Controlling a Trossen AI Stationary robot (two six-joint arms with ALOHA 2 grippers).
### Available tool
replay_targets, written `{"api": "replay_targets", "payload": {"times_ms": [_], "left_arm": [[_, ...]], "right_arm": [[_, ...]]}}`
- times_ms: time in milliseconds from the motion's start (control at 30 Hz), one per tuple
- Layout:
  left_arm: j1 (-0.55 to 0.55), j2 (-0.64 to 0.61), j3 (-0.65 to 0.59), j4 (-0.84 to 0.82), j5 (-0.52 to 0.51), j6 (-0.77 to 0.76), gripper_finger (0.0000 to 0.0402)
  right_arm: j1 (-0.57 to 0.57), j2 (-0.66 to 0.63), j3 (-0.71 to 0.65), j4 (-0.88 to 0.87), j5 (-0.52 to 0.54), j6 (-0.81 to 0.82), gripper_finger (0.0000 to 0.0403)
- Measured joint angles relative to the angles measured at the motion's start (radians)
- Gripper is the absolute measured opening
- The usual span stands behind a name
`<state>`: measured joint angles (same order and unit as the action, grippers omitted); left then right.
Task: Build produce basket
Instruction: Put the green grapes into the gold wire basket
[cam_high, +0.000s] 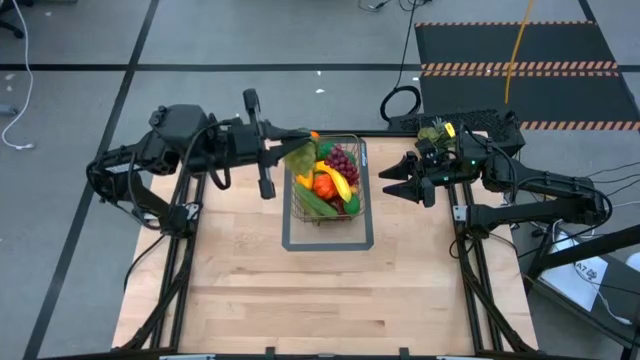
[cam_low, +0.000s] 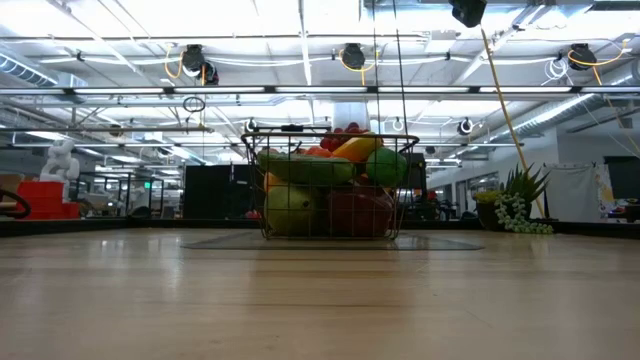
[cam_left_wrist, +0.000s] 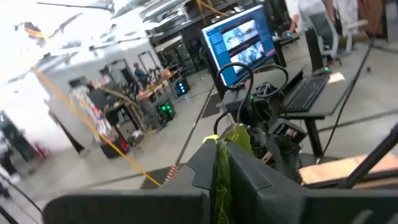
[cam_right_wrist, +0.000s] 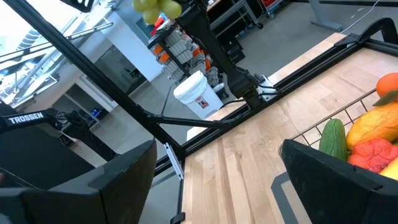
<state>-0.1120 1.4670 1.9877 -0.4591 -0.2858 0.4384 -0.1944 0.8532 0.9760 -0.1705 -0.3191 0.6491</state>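
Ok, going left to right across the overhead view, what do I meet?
Left gripper shut on a bunch of green grapes → wire basket of fruit → open right gripper.

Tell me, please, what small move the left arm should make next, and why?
Probably lower the left gripper into the basket and open: its fingers are shut on a bunch of green grapes, high above the piled produce. The right gripper waits open alongside.

The basket (cam_right_wrist: 348, 134) gets cut off at the right wrist view's edge, and the low view doesn't show either arm at all, only the produce (cam_low: 330, 185) behind mesh
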Motion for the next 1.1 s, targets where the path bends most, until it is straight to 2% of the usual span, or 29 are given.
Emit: {"api": "replay_targets", "payload": {"times_ms": [133,233,433,667,900,1100], "left_arm": [[0.0,0.0,0.0,-0.003,-0.004,-0.112,0.0036],[0.0,0.0,0.0,-0.008,-0.015,-0.206,0.0028],[0.0,0.0,0.0,-0.01,-0.103,-0.446,0.001],[0.0,0.0,0.0,-0.03,-0.185,-0.72,0.0039],[0.0,0.0,0.0,-0.091,-0.242,-0.855,0.001],[0.0,0.0,0.0,-0.134,-0.266,-0.924,0.0035]], "right_arm": [[0.0,0.0,0.0,0.0,0.0,-0.002,0.0341],[0.0,0.0,0.0,0.0,0.0,-0.004,0.0341],[0.0,0.0,0.0,0.0,0.0,-0.006,0.0341],[0.0,0.0,0.0,0.0,0.0,-0.007,0.0341],[0.0,0.0,0.0,-0.001,0.0,-0.006,0.0341],[0.0,0.0,0.0,-0.001,-0.001,0.001,0.0341]]}}
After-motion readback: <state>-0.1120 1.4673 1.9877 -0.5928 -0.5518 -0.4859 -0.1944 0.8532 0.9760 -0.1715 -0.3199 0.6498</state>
